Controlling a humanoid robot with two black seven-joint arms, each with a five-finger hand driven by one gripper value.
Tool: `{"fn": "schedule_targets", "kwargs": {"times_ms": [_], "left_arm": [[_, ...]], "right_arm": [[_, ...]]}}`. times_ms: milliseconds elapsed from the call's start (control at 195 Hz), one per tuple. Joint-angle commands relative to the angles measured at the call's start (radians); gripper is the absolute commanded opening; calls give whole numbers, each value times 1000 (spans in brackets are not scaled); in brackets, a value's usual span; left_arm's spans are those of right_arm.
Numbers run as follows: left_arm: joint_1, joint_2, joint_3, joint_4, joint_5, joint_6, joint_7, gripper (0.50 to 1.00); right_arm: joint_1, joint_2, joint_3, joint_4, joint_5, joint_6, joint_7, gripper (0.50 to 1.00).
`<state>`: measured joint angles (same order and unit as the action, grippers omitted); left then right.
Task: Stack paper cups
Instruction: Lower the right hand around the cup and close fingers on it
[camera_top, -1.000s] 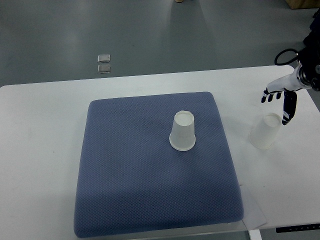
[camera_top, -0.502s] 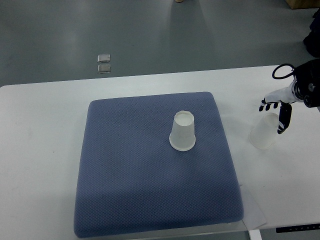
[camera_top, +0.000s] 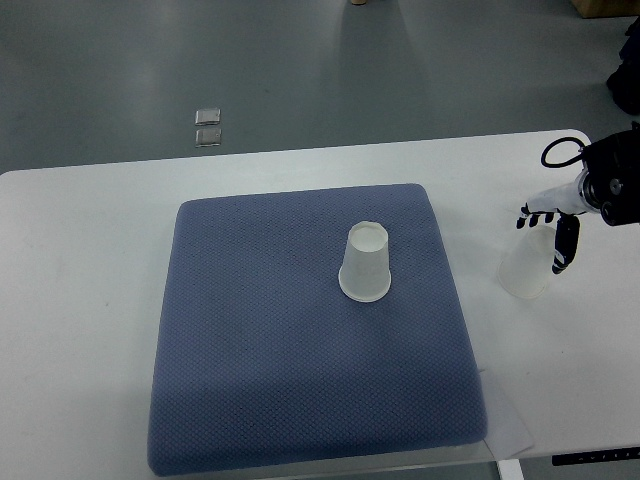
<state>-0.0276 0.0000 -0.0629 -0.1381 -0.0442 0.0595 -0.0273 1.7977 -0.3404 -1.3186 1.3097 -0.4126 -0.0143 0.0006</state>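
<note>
We see two paper cups, both upside down with their wide rims on the surface beneath them. The first cup (camera_top: 366, 262) stands on the blue cushioned mat (camera_top: 260, 340), a little right of the mat's middle and toward its far half, with nothing touching it. The second cup (camera_top: 527, 265) stands off the mat on the bare white table (camera_top: 80, 300), near the table's right edge and well apart from the first. Our right hand (camera_top: 552, 228) has come in from the right edge and sits over the top of this second cup: the dark-tipped fingers (camera_top: 533, 214) line up along the cup's far side, while the thumb (camera_top: 563, 250) hangs down against its right side. The hand brackets the cup's upper part in a wide, mostly open pose, but we cannot tell whether it is truly gripping the cup or only resting beside it. A black cable loops above the wrist. Our left arm does not show. Beyond the table's far edge, on the grey floor, lie two small clear square objects (camera_top: 208, 127), one just behind the other.
</note>
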Motion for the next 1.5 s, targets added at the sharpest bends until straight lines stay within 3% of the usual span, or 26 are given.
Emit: {"fn": "schedule_targets", "kwargs": {"times_ms": [0,713,1030,1394,1497], "left_arm": [[0,0,0,0,0,-1,0,1000],[0,0,0,0,1,0,0,1000],[0,0,0,0,1,-1,0,1000],[0,0,0,0,0,0,0,1000],[0,0,0,0,0,0,0,1000]], "right_arm": [[-5,1,1,-6,0,-1,-1,893],[-46,18,2,-29,0,-38,-2,793],[-54,23,2,-35,0,-50,-2,658],[0,-11,-2,-23,-2,-32,-1,656],[66,-45,-5,-4,-6,7,1,656]]}}
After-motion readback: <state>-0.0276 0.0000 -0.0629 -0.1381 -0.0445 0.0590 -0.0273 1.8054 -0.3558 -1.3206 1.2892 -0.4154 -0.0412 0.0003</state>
